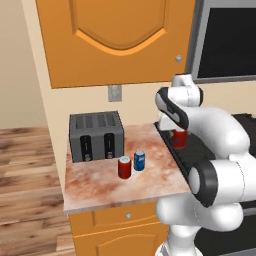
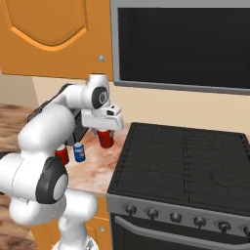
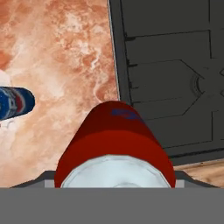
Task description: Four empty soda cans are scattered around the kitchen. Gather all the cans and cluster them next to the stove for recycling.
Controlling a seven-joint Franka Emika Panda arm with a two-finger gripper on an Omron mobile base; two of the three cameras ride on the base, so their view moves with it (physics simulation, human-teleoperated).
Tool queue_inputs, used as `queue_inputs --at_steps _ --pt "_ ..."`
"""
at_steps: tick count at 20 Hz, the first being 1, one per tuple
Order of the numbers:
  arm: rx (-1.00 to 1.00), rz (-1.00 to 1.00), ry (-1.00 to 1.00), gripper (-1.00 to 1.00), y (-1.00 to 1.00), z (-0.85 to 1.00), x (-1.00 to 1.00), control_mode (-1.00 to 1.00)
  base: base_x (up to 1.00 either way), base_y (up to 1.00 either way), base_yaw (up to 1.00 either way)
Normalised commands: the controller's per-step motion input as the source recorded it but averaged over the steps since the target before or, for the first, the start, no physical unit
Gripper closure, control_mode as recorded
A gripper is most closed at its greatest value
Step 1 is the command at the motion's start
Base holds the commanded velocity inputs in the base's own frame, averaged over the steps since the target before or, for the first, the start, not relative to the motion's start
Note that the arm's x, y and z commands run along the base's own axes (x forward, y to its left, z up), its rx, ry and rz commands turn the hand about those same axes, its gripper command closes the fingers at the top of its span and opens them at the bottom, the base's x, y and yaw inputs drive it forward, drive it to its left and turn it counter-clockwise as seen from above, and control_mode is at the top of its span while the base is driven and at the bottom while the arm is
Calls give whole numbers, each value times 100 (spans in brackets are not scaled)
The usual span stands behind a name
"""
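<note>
My gripper point(image 2: 105, 133) is shut on a red soda can point(image 2: 105, 138), held upright from above just over the counter at the stove's left edge. In the hand view this red can point(image 3: 114, 144) is close up, its silver top nearest the camera. The black stove point(image 2: 181, 161) lies right beside it. Two more soda cans stand together mid-counter, one red point(image 1: 124, 167) and one blue point(image 1: 139, 160). From the hand the blue can point(image 3: 15, 103) appears to the left. In the left base view, my arm partly hides the held can point(image 1: 179, 139).
A grey four-slot toaster point(image 1: 96, 136) stands at the back left of the marbled counter point(image 1: 100, 187). A black-fronted microwave point(image 2: 185, 44) hangs above the stove, and orange cabinets point(image 1: 115, 35) hang over the counter. The counter ends at its left edge above a wood floor.
</note>
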Motion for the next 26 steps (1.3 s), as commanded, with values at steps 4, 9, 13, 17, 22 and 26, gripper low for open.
queue_inputs --at_steps 4,9,13,17,22,26 --pt "2 7 14 100 15 -39 53 -100 0 0 0" --pt "0 6 14 100 16 -48 62 -100 0 0 0" --pt "2 4 7 100 8 -51 64 -100 0 0 0" --pt "1 4 5 100 7 -53 60 -100 0 0 0" --pt "0 5 8 100 8 -53 55 -100 0 0 0" --pt "1 5 9 100 4 -40 62 -100 0 0 0"
